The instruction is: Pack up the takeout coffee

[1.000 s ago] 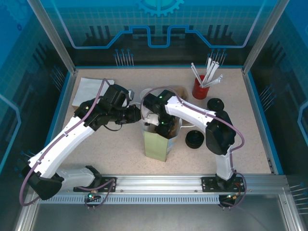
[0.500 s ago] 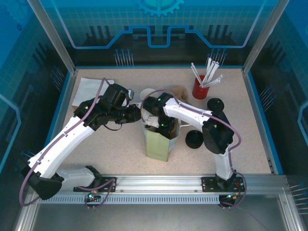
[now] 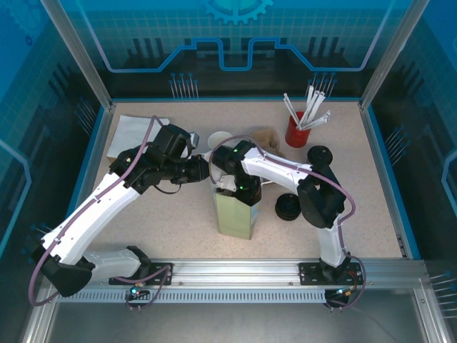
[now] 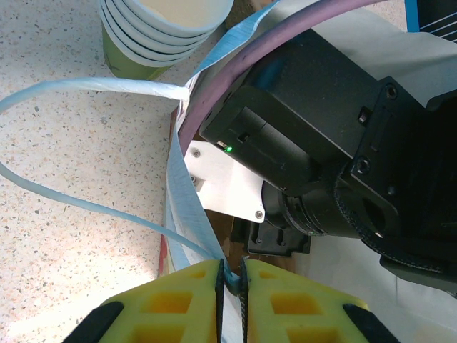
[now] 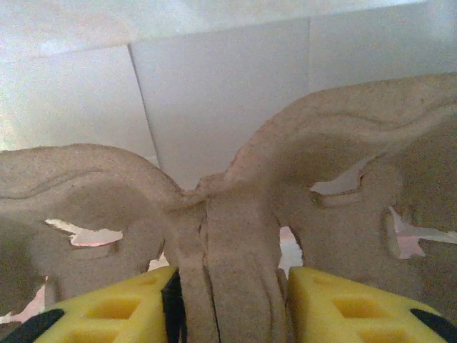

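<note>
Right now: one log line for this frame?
left claw: shut on bag handle | right claw: opening around cup carrier, inside bag | cup stack: outside bag

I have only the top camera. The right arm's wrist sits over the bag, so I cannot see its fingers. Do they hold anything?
Observer: No. In the right wrist view, the right gripper is opening around the middle ridge of the brown pulp carrier.
Operator: Thank you. And the other arm, what does it do?
Observer: In the left wrist view, the left gripper is shut on a pale blue handle of the bag.
</note>
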Available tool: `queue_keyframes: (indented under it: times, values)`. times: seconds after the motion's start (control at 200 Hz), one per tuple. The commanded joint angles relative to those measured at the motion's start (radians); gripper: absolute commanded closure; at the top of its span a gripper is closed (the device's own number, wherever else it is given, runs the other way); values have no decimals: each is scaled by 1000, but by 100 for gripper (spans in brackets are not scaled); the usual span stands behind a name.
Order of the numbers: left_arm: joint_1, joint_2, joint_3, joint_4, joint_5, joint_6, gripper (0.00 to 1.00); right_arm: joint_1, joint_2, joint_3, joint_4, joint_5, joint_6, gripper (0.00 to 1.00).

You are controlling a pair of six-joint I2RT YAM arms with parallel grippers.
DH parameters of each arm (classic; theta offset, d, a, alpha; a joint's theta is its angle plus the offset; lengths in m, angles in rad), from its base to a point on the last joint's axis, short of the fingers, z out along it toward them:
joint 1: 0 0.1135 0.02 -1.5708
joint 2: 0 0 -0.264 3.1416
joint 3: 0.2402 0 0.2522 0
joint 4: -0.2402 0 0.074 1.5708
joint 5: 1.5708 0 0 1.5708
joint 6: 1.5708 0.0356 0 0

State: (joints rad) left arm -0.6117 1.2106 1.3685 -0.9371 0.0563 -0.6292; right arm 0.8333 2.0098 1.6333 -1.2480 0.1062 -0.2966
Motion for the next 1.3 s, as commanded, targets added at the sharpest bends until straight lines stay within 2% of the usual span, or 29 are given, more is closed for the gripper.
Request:
queue_keyframes:
  times: [0.0, 0.58, 0.951, 1.296]
  values:
    - [-4, 1, 41, -8, -1, 12, 84, 20, 17, -12, -9, 22, -11, 51]
    - [-10, 1, 42, -12, 7, 13, 84, 18, -57, 92, -33, -48, 24, 29]
    - [-19, 4, 40, -14, 5, 11, 84, 13, -111, 144, -56, -108, 54, 23]
    - [-21, -3, 30, -19, 3, 2, 84, -16, -201, 212, -62, -169, 111, 23]
